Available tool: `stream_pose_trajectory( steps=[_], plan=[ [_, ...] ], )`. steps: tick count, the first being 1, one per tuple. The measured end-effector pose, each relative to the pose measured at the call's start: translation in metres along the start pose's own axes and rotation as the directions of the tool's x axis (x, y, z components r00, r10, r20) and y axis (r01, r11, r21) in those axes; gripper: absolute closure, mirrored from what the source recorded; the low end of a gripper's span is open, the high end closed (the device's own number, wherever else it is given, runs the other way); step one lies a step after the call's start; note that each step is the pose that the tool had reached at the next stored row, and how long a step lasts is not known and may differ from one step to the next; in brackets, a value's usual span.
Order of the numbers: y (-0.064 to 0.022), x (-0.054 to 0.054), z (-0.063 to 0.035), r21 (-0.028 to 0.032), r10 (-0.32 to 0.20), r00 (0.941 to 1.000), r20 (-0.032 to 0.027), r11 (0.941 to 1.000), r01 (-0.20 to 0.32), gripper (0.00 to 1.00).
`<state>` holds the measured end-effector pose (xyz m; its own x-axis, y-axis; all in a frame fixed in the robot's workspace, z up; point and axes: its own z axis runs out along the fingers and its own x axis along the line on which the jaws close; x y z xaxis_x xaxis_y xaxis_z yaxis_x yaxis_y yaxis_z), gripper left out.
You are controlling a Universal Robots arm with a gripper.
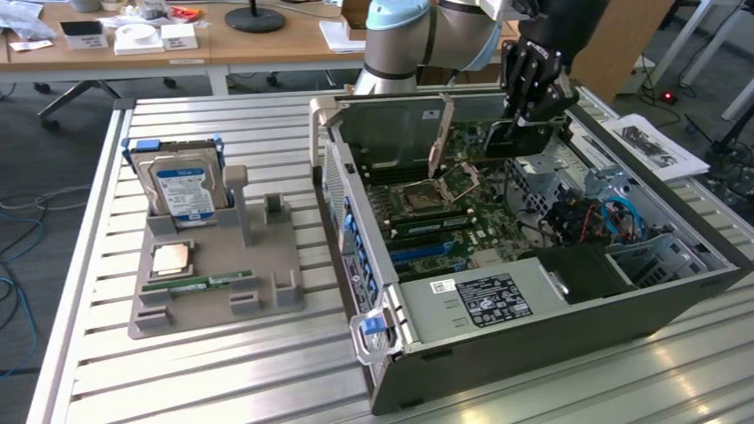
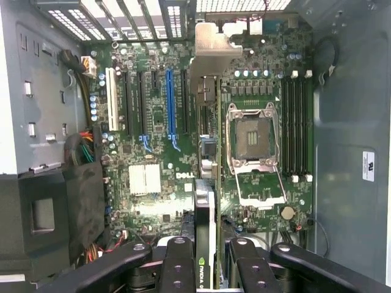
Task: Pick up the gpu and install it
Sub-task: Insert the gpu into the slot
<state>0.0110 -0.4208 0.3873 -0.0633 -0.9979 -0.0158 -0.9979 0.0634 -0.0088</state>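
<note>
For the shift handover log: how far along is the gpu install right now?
Done: the gpu is off the grey parts holder, which carries the hard drive and RAM stick. In hand: the gripper is shut on the card, held edge-on inside the open case over the motherboard. Left: seating and release. Whether its edge has met a slot cannot be told.

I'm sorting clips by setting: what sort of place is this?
Probably a robotics lab or workshop: an open grey desktop computer case on a slatted metal workbench, a grey parts holder with a silver hard drive, and wooden office desks behind.
</note>
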Motion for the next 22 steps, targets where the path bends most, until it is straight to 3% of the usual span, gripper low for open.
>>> stream_pose_trajectory(
  steps=[13,19,22],
  plan=[
    [0.002,0.0001,0.0001,0.0002,0.0,1.0,0.0002,1.0,0.0,0.73],
    [0.0031,0.0003,0.0057,0.0094,0.0,1.0,0.0006,1.0,0.0,0.73],
    [0.0041,0.0004,0.0098,0.0106,0.0,1.0,0.0007,0.9999,0.0,0.73]
  ],
)
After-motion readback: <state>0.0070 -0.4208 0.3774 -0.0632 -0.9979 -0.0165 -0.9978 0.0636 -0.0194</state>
